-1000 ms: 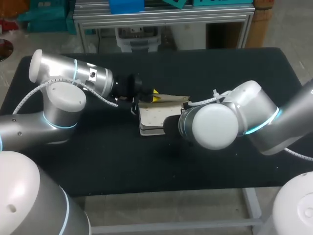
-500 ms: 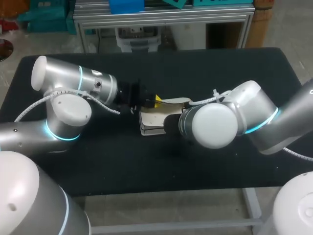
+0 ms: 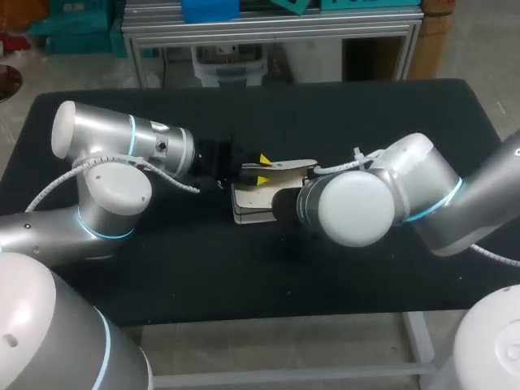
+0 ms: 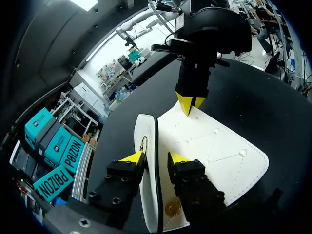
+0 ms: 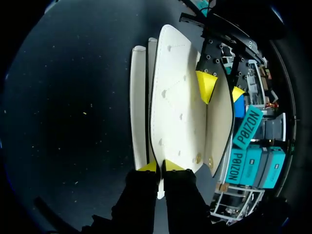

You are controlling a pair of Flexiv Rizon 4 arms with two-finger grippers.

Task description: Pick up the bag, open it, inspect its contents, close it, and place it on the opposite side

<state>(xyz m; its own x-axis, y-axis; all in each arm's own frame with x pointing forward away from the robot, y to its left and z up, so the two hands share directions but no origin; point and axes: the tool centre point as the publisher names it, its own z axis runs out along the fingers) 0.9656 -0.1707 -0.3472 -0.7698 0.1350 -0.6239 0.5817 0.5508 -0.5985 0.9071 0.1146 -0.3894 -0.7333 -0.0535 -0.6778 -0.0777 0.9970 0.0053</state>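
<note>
No legible text or label on bag (image 3: 249,200) or table (image 3: 244,268).

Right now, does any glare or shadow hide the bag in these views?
Head view: bright glare sits on the shell of the right arm, and that arm covers part of the bag; left wrist view: the bag is evenly lit, bright against the black table; right wrist view: no glare, its stitch holes are visible.

White bag (image 3: 250,205) lies at centre frame on the black surface (image 3: 244,276). Left claw (image 3: 263,170), yellow tips parted, is at the bag's upper edge. Right arm (image 3: 357,207) covers the bag's right side.
</note>
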